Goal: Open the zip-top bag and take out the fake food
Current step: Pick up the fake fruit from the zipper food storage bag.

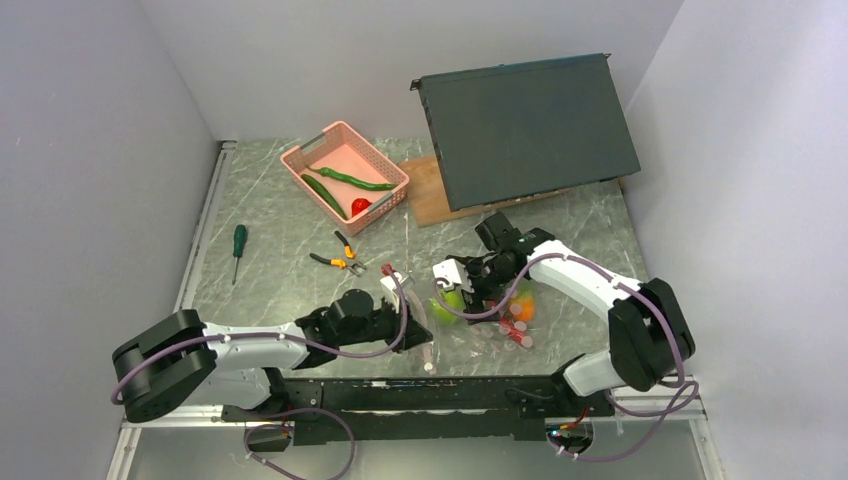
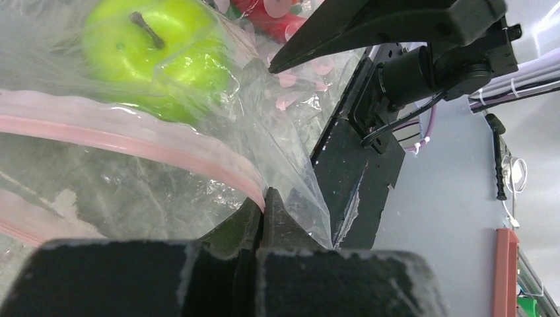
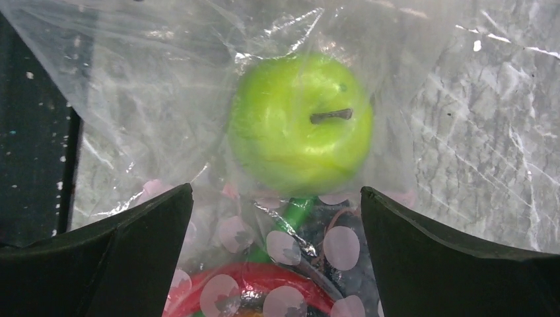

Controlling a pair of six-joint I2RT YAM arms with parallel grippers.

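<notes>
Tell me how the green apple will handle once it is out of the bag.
The green apple is round, so it would probably roll on the flat table. Its glossy skin looks slippery, so the right fingers may slide off. It looks plastic, likely light and stiff.

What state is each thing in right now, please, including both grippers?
zip-top bag: mouth parted, edge pinched.
left gripper: shut on the bag's edge.
right gripper: open, aimed at the green apple.
green apple: inside the bag.
pink basket: upright, partly filled.
</notes>
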